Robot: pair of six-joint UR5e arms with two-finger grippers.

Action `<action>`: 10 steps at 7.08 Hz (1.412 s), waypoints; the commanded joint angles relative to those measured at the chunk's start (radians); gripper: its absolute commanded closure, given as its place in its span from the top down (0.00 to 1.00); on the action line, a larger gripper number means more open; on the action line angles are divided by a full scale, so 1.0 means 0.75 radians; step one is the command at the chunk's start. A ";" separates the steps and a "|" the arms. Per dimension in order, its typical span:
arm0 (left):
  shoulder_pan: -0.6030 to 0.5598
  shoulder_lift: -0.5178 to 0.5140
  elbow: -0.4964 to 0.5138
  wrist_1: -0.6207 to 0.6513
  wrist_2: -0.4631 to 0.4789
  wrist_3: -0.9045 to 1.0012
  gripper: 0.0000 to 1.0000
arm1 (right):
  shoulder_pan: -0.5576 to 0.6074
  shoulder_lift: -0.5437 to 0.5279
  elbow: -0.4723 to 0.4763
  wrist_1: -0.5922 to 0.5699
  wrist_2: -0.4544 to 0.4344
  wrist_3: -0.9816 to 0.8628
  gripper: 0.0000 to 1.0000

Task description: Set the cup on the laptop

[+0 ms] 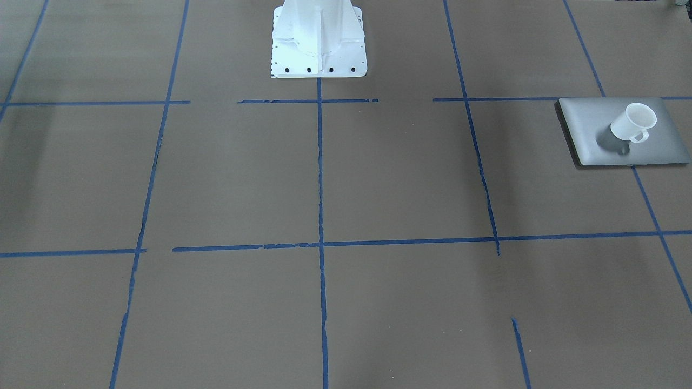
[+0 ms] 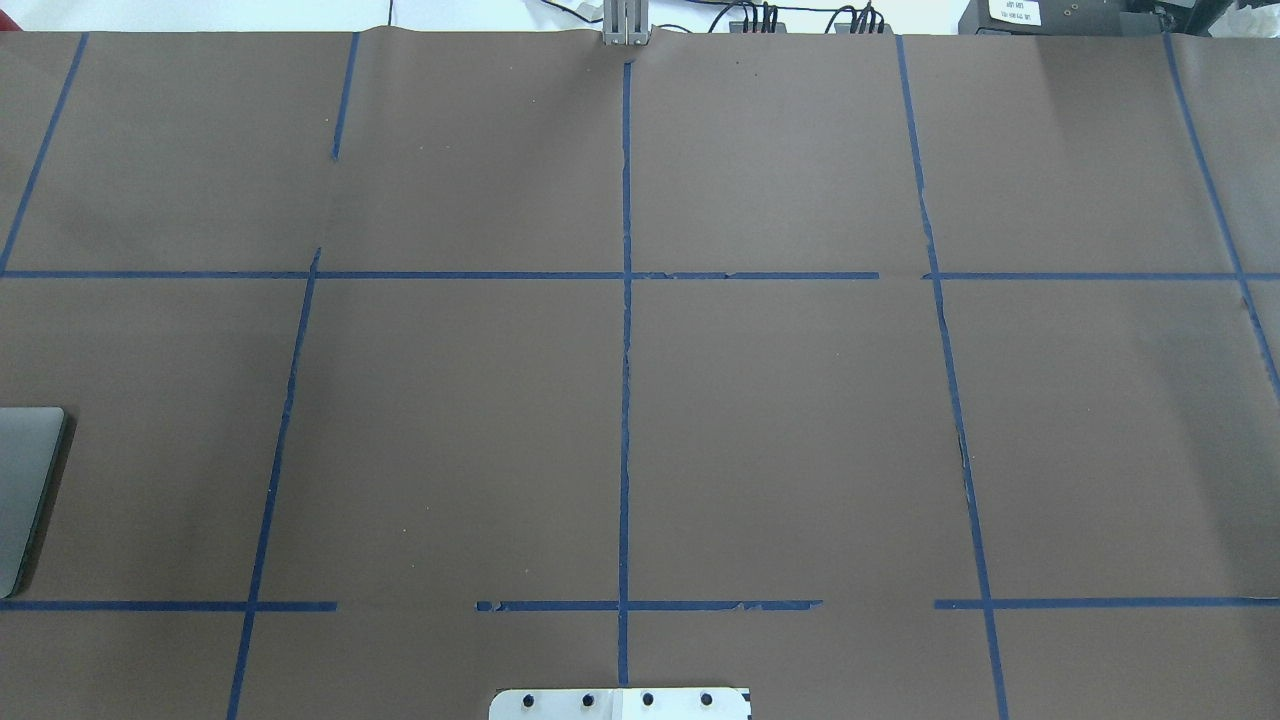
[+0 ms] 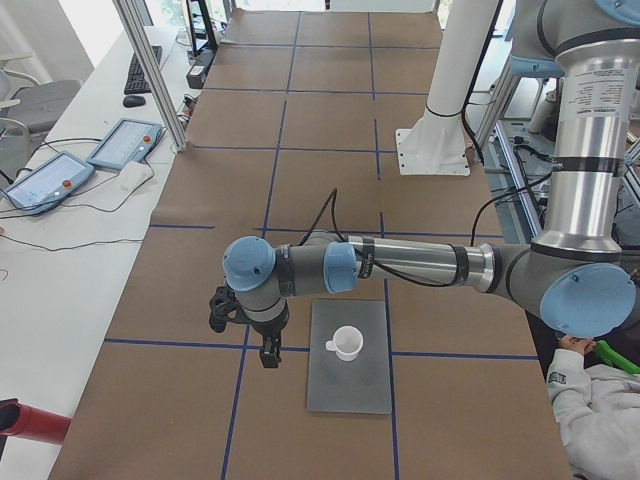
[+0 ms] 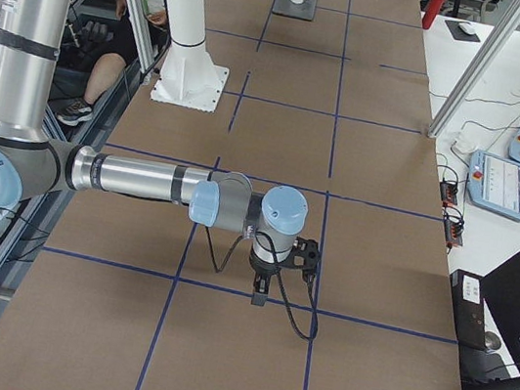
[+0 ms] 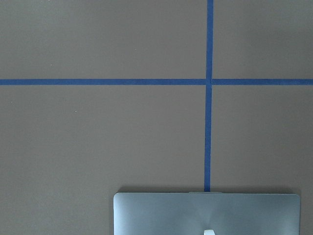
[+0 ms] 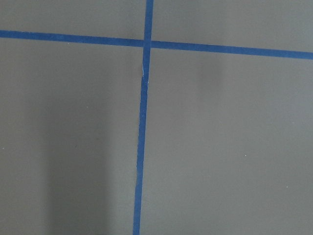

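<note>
The white cup (image 1: 633, 123) stands upright on the silver-grey laptop (image 1: 584, 119), its handle toward the operators' side. In the exterior left view the cup (image 3: 346, 343) sits on the laptop (image 3: 348, 385), and my left gripper (image 3: 268, 352) hangs apart from them, beyond the laptop's far-side corner. Its state cannot be told. The left wrist view shows the laptop's edge (image 5: 161, 213) and a sliver of the cup (image 5: 209, 231). The laptop's corner (image 2: 25, 490) shows at the overhead view's left edge. My right gripper (image 4: 259, 294) hangs over bare table far from both; its state cannot be told.
The white robot pedestal (image 1: 319, 43) stands at mid table on the robot's side. Blue tape lines (image 2: 625, 350) grid the brown table. Teach pendants (image 3: 120, 145) and a red object (image 3: 30, 420) lie on the side bench. A person (image 3: 600, 410) sits near the left arm's base.
</note>
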 commanded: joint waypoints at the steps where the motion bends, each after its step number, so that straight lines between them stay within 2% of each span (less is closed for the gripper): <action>1: 0.000 0.000 0.008 -0.003 -0.042 0.003 1.00 | 0.000 0.000 0.000 0.000 0.000 0.000 1.00; 10: 0.002 -0.018 -0.010 0.005 -0.042 -0.001 1.00 | 0.000 0.000 0.000 0.000 0.000 0.000 1.00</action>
